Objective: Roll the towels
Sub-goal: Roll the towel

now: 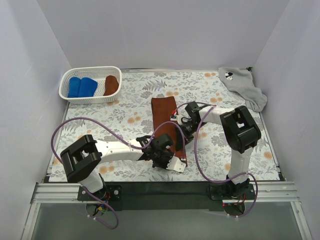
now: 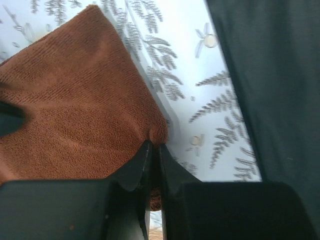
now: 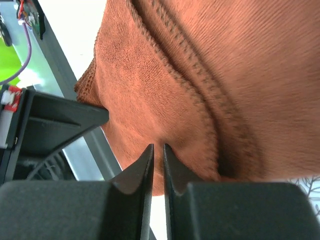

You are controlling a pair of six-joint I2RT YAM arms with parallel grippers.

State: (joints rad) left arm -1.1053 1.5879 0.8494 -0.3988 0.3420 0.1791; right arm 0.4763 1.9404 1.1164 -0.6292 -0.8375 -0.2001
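Top external view: left claw [image 1: 170,152] and right claw [image 1: 178,134] each clench the brown towel [image 1: 162,112] at its near end, on the surface [image 1: 130,112].

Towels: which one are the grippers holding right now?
The flat rust-brown towel mid-table; the left gripper and right gripper both pinch it. The grey towel lies crumpled far right; the blue rolls and brown roll sit in the basket.
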